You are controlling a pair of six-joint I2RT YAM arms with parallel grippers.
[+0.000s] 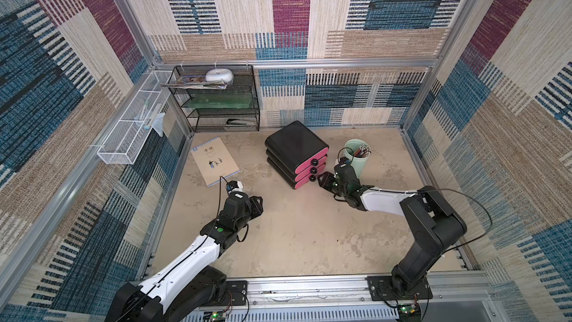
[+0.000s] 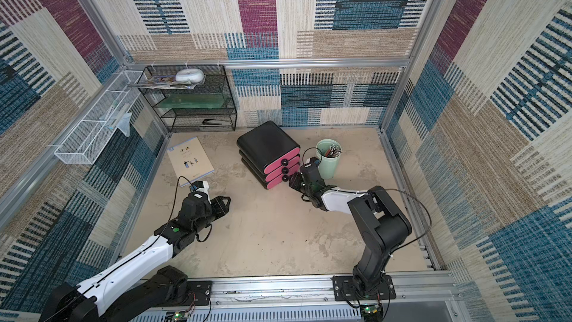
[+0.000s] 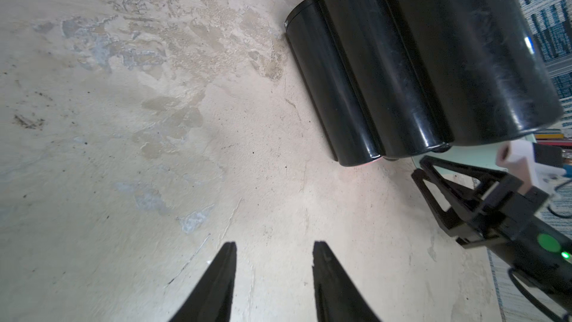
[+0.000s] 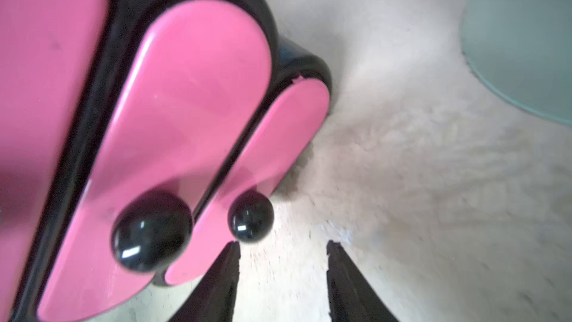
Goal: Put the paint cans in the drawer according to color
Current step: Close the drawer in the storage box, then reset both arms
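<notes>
Your right gripper [image 4: 283,243] hangs open and empty just beside the lowest knob [image 4: 250,215] of the drawer [image 1: 295,147]. The drawer stands upright on the tabletop [image 1: 309,236] between book [image 1: 215,161] and cup [image 1: 356,157], all tiers shut. Draw the open right gripper back, away from that knob. The pink fronts face your right arm diagonally, with their long axis level. Your left gripper [image 3: 274,243] is open over bare tabletop. No paint cans show.

We can't see inside the drawer [image 1: 295,147], its three pink fronts [image 1: 311,162] are shut. The right wrist view is smeary, with the top front [image 4: 46,57] and the mint cup [image 4: 526,41] beside the drawer chopped by the edge. In both top views it's too tiny to tell if the right gripper [image 1: 321,180] touches the lowest knob [image 1: 313,178].
</notes>
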